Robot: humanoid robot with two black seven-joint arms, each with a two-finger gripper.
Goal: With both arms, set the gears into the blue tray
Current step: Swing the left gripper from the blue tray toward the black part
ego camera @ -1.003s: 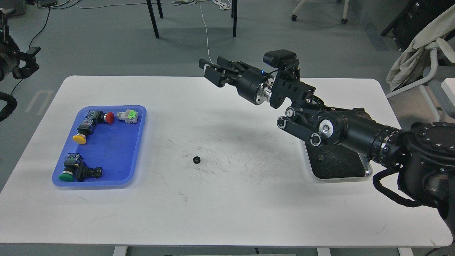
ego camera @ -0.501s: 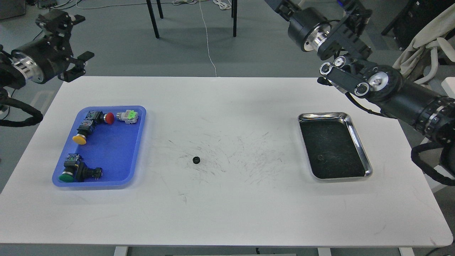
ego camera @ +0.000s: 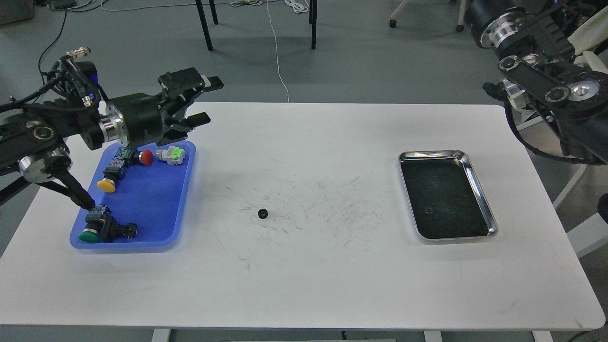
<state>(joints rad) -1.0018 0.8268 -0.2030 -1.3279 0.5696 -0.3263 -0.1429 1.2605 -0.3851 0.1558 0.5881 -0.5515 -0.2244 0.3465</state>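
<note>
White, scuffed desk carries the work. Near centre lies one tiny black toothed gear, alone, below and right of the left pincer, well apart. Further right, a shiny steel tray holds what looks like a second gear. Left pincer hovers released, jaws spread and empty, above the far rim of the shallow blue plastic tray, which holds only coloured push-button switches. Right pincer is out of view. Recommended: descend while moving right and towards the front, straddle the gear, clench gently.
</note>
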